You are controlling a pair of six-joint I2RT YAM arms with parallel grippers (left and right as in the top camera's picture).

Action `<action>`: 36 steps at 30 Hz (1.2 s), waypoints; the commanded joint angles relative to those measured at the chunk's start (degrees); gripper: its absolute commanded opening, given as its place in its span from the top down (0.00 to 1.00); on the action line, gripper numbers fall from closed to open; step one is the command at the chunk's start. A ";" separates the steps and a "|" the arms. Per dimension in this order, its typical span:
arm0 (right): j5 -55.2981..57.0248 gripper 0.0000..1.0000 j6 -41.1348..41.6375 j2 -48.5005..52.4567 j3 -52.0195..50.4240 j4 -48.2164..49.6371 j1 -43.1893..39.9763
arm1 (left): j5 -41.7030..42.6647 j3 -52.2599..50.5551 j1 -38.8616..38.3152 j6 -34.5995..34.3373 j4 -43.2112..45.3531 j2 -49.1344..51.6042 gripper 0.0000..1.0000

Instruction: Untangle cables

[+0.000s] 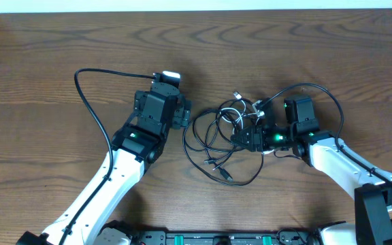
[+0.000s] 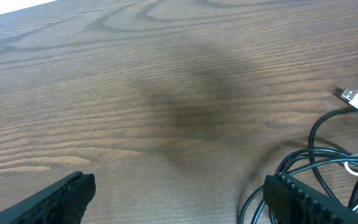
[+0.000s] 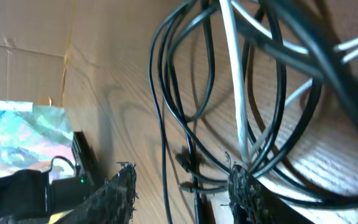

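Note:
The cables lie in one tangled pile at the table's middle: black cable (image 1: 194, 151) in wide loops, with white cable (image 1: 231, 109) woven through the top. My left gripper (image 1: 165, 102) is open and empty just left of the pile. In the left wrist view its fingers (image 2: 179, 199) frame bare wood, with black loops (image 2: 328, 155) and a silver plug (image 2: 352, 98) at the right. My right gripper (image 1: 242, 139) reaches into the pile from the right. It is open (image 3: 182, 190), with black strands (image 3: 194, 168) running between the fingers and the white cable (image 3: 235, 74) above.
The wooden table (image 1: 46, 47) stretches around the pile. A thick black arm cable (image 1: 90, 102) curves from the left wrist out to the left. Another arm cable (image 1: 332, 102) arches over the right wrist. The arm bases stand at the front edge (image 1: 216, 238).

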 commanded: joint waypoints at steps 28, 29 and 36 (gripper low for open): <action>26.62 0.37 -3.63 -0.15 0.22 7.69 8.37 | -0.52 0.61 0.20 -0.94 -0.09 -0.52 0.09; 26.88 0.38 -3.61 -0.15 0.22 7.87 8.83 | -0.52 0.61 0.20 -0.94 -0.09 -0.50 0.09; 29.44 0.53 -3.61 -0.15 0.22 9.81 10.05 | -0.52 0.61 0.20 -0.94 -0.09 -0.50 0.09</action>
